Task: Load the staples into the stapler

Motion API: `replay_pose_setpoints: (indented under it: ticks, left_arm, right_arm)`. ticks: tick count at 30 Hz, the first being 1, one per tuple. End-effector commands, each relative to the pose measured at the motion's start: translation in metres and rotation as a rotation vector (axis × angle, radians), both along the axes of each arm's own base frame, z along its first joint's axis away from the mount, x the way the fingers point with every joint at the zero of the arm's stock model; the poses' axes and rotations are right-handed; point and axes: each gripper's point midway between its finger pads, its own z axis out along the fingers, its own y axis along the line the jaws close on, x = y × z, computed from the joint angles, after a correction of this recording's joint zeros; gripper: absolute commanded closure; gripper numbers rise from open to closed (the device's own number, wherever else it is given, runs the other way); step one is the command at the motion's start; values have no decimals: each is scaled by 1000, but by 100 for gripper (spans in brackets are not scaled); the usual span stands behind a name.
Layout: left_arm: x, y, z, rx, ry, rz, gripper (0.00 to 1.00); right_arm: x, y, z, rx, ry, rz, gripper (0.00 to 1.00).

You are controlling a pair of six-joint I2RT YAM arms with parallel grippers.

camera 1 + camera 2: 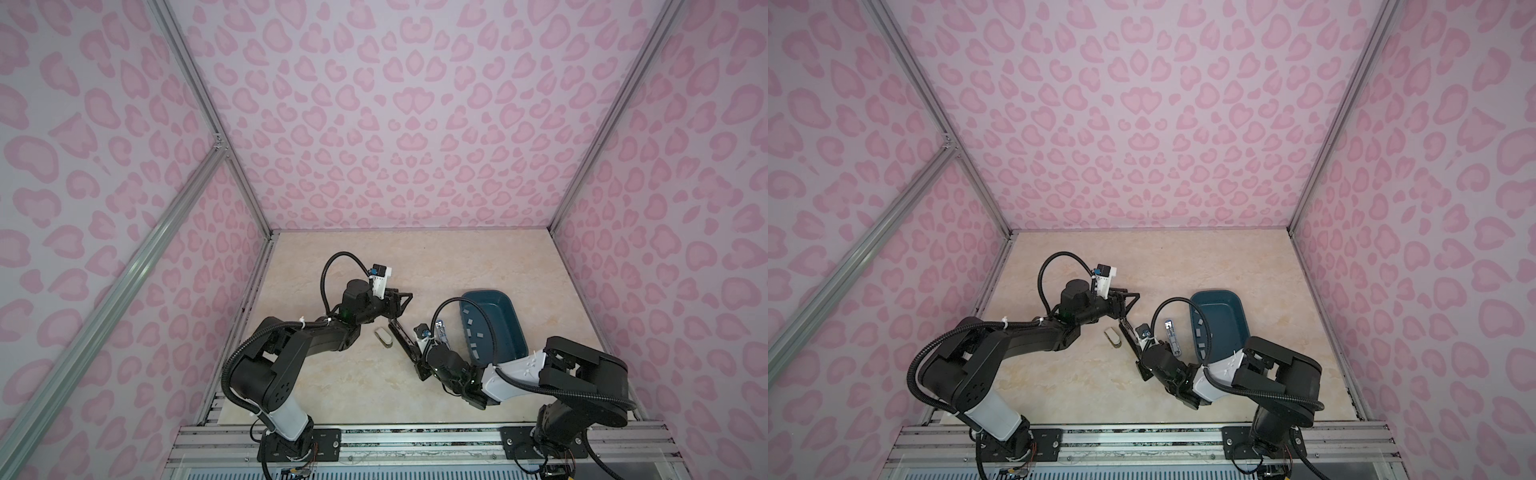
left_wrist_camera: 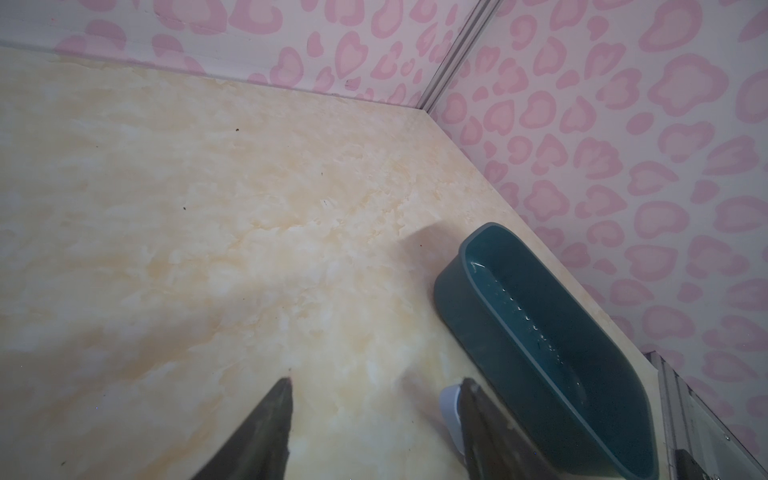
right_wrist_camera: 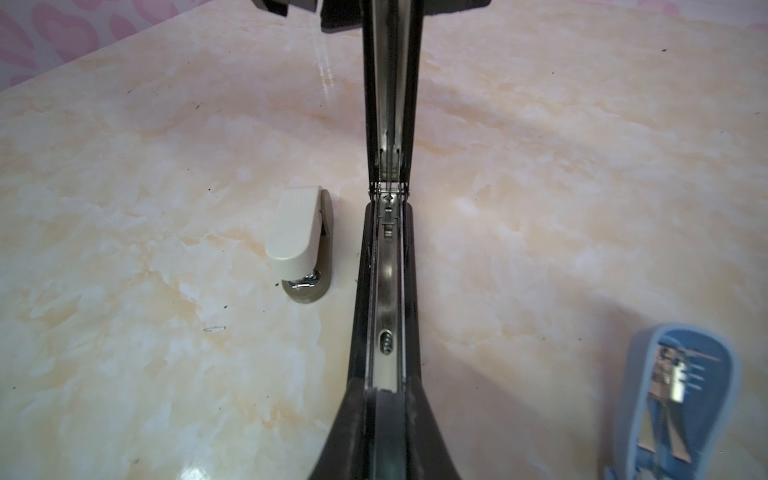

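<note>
Black stapler: (image 1: 402,341) folded open with its far arm tilted up off the bench (image 1: 457,266), metal channel (image 3: 388,291) facing up. In both top views its long axis slants from far-left to near-right.
Right pincer: (image 3: 385,388) at the stapler's near end, looking straight along it. The jaws are drawn in against both its sides, so it looks like a grip on the stapler, though dark fingers and dark body merge.
Left pincer: (image 1: 405,306) open and empty, with bare bench between its fingers (image 2: 274,419). It hangs just by the stapler's far end and points toward the tray.
Staples: (image 1: 468,332) pale strips lying loose at mixed angles in the teal tray (image 1: 496,320). Neither pincer holds one, and I can see none in the channel.
Deciding relation: in both top views the staples lie to the right of the black stapler. The blue stapler (image 1: 441,332) lies open between the two. The tray's long axis runs roughly alongside the black stapler's.
Nearer arm: the right, whose forearm crosses the tray's near end, but it is taken up with the stapler. The left is free and would have to reach across the middle.
Staples from left pincer: ahead and off to one side, beyond the blue stapler and well apart from the fingertips.
Next move, as I judge it: the left pincer goes to the tray for one strip, then turns it to match the channel's slant.
Risk: flat strips on a tray floor give little edge to pinch.
Cream stapler: (image 1: 383,336) shut, just beside the black one and not touching it.
</note>
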Motion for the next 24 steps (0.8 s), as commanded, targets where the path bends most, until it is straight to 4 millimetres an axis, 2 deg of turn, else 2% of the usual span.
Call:
replay_pose_setpoints:
  ticks: [1,3,5,6,8,18,24]
  left_arm:
    - [2,0,10,-13,-38,1,35]
    - [2,0,10,-13,-38,2,35]
    - [2,0,11,-12,-41,3,35]
    - [2,1,10,-11,-41,4,35]
    - [2,1,10,-11,-41,4,35]
    - [1,1,10,-12,-40,3,35]
    - [1,0,12,-18,-44,0,35]
  right_arm:
    - [2,4,9,20,-4,-3,96]
    - [2,4,15,32,-7,-4,95]
    - [2,4,22,51,-12,-6,88]
    - [2,3,26,59,-16,-9,81]
    - [2,1,29,61,-20,-14,77]
    - [-5,4,26,70,10,9,78]
    - [-8,8,15,61,41,20,78]
